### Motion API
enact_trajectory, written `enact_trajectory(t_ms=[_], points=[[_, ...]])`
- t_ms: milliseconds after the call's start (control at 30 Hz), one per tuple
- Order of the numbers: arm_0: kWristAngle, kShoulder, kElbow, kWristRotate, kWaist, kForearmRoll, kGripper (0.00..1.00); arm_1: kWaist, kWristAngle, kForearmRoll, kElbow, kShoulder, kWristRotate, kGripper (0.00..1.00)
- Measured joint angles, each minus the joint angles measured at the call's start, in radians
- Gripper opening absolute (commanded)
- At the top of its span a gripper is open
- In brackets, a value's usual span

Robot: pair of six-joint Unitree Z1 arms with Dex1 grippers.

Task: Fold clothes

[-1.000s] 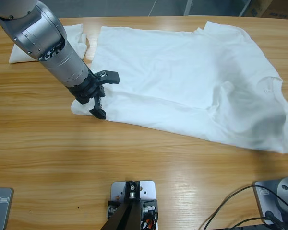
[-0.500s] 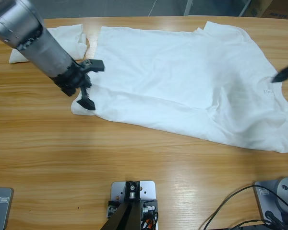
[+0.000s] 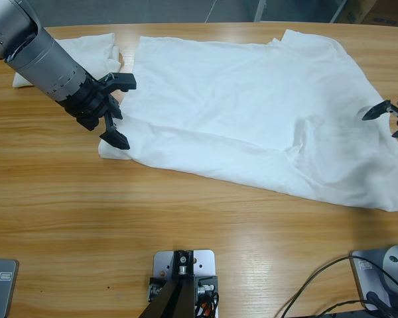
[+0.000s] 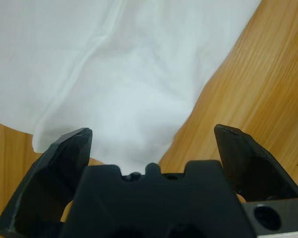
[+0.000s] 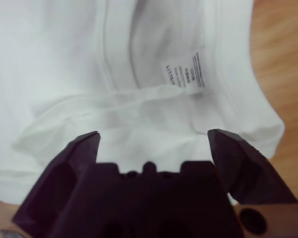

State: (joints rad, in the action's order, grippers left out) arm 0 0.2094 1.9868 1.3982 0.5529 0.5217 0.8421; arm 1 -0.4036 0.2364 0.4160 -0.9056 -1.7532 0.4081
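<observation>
**Both grippers open at opposite ends of the spread T-shirt**

The wooden table carries everything, and the T-shirt is the landmark here. It lies spread nearly flat across the far half of the table, its long axis running across the table's length, collar end toward the right edge of the high view and hem end toward the left. A soft ridge of fold runs through its near side, so by my judgement the folding proper has not begun.

The left arm reaches in from the shirt's hem side. A second white garment, folded, lies just beyond the shirt's hem corner, partly under that arm.

The left gripper hangs over the shirt's near hem corner, jaws spread wide and empty; its wrist view shows that corner of cloth between them. The right gripper sits at the collar end, jaws likewise parted and holding nothing. The neck label lies just ahead of it.

Placed at opposite ends, the two seem set to pinch the cloth together.
</observation>
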Motion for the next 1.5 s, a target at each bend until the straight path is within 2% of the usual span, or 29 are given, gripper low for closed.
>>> enact_trajectory(t_ms=[133, 300, 367, 400, 467, 833, 1133, 1300, 1500], points=[[0.0, 0.0, -0.001, 0.0, 0.0, 0.0, 0.95, -0.03, 0.022, -0.027, 0.008, -0.041, -0.027, 0.722], [0.0, 0.0, -0.001, 0.0, 0.0, 0.0, 0.95, -0.042, 0.058, -0.068, 0.029, -0.081, -0.054, 0.6], [0.0, 0.0, -0.001, 0.0, 0.0, 0.0, 0.95, -0.044, 0.067, -0.083, 0.034, -0.089, -0.059, 0.353], [0.0, 0.0, -0.001, 0.0, 0.0, 0.0, 0.95, -0.045, 0.071, -0.089, 0.035, -0.092, -0.061, 0.184], [0.0, 0.0, -0.001, 0.0, 0.0, 0.0, 0.95, -0.045, 0.081, -0.097, 0.037, -0.1, -0.07, 0.003], [0.003, 0.0, -0.001, 0.0, 0.0, 0.0, 0.95, -0.045, 0.1, -0.122, 0.043, -0.105, -0.151, 0.0], [0.008, 0.0, -0.002, 0.0, 0.0, 0.0, 0.95, -0.045, 0.096, -0.123, 0.047, -0.04, -0.174, 0.0], [0.008, 0.0, -0.002, 0.0, 0.0, 0.0, 0.95, -0.045, 0.096, -0.183, 0.024, 0.016, -0.219, 0.0], [0.009, 0.0, -0.003, 0.0, 0.0, 0.0, 0.95, -0.045, 0.097, -0.241, 0.02, 0.009, -0.226, 0.0]])
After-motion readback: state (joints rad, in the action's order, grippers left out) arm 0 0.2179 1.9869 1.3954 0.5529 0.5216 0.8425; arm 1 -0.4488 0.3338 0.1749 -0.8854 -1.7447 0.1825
